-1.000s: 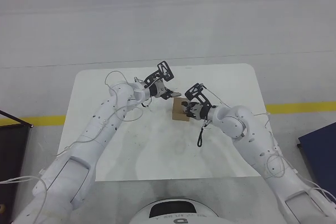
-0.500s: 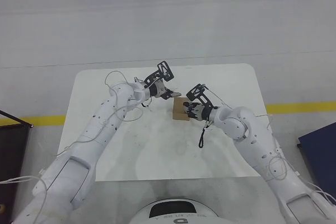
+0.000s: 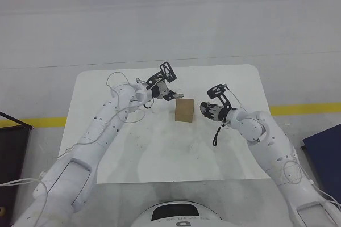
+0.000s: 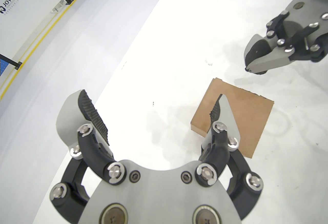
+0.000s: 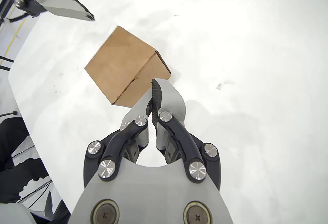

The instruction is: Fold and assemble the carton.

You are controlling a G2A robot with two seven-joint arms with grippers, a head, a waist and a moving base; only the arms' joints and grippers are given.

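table (image 3: 131, 153): right fingers (image 5: 171, 98) pressed together (empty)

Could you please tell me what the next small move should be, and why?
Probably lift the open left gripper away: the carton stands closed on the table, no flap sticking out, and the shut right gripper sits clear of it.

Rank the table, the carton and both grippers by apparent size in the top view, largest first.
1. table, by far the largest.
2. left gripper, open, spreading wider than the carton.
3. carton and right gripper, which is shut: they look about alike, so they are not ranked against each other.
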